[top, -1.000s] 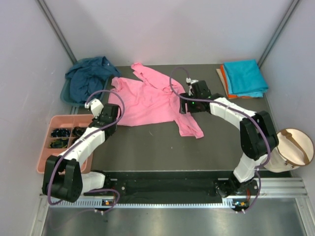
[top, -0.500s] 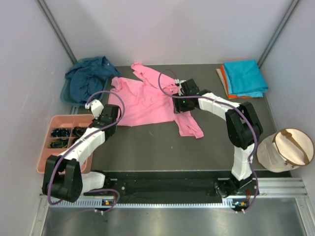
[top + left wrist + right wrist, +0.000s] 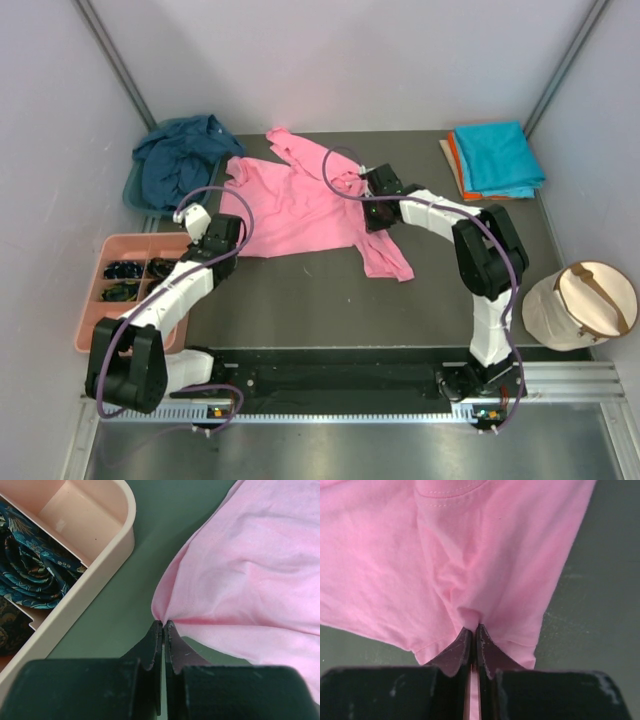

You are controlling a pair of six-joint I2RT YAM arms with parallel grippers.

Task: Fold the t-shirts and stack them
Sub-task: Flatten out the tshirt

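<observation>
Left gripper (image 3: 163, 624) clamped on an edge of the pink t-shirt (image 3: 250, 565), near the tray (image 3: 117, 535). Right gripper (image 3: 474, 629) pinching a fold of it — both grasping cloth.

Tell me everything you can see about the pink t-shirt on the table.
The pink t-shirt is soft, plain bright pink cloth, lying unfolded and wrinkled on the dark table, one part trailing toward the near right. The left gripper is shut on its left edge near the tray; the right gripper is shut on a bunched fold at its right side.
</observation>
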